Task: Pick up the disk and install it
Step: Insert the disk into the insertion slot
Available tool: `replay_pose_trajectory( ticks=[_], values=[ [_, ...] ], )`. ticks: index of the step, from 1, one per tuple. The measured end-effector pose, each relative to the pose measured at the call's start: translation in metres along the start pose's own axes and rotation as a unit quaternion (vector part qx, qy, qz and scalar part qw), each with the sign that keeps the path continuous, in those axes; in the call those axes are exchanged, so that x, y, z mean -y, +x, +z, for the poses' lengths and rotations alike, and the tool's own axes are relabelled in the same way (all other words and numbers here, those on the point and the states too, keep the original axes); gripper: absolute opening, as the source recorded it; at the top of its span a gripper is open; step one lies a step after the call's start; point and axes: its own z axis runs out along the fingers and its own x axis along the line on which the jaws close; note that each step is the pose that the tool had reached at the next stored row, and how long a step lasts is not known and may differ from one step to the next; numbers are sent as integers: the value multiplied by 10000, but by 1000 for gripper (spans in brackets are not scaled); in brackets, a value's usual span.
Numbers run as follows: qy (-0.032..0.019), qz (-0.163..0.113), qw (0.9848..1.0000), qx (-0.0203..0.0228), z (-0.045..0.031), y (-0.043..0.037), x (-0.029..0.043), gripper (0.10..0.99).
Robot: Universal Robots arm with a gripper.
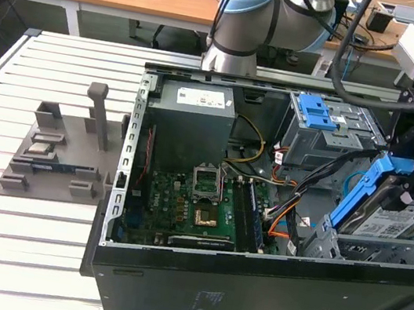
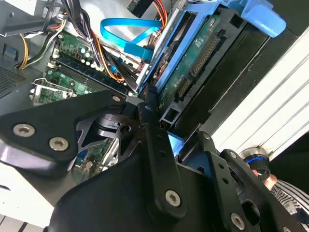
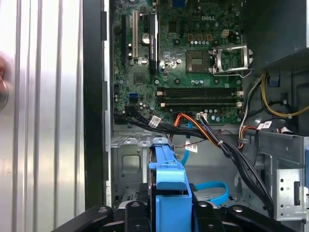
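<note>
**Disk held on edge above the drive cage**

While the gripper (image 1: 409,185) hangs over the case corner at the exterior view's right, we find its black fingers (image 2: 157,145) clamped on the disk (image 1: 388,213), which stands tilted on edge above the grey drive cage (image 1: 381,252) and is not yet seated. In the first wrist view the blue carrier frame (image 3: 169,169) shows edge-on between the finger links.

We judge the disk rigid and fairly heavy for its size: a silver metal body with a labelled face, a bare circuit board and a connector strip underneath. The smooth plastic frame could slip or flex, so a hold across the long frame edges, clear of board and connector, seems soundest.

Beyond it lie bundled black and orange cables (image 3: 212,135), the green motherboard (image 1: 184,199), the black computer case (image 1: 248,289) and the slatted white counter (image 1: 16,250).
</note>
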Motion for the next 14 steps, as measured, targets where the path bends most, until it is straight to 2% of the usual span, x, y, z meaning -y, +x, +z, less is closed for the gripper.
replay_pose_trajectory(
  ticks=[1,2,6,7,9,10,11,12,14],
  values=[
    [0,0,10000,-1,76,1,1,369],
    [0,0,10000,-1,118,2,2,369],
    [0,0,10000,-1,125,2,2,376],
    [0,0,10000,0,126,2,2,443],
    [0,0,10000,-1,126,2,2,443],
    [0,0,10000,0,127,2,2,427],
    [0,0,10000,0,126,2,2,361],
    [0,0,10000,-1,127,2,2,361],
    [0,0,10000,-1,127,2,2,239]
  ],
)
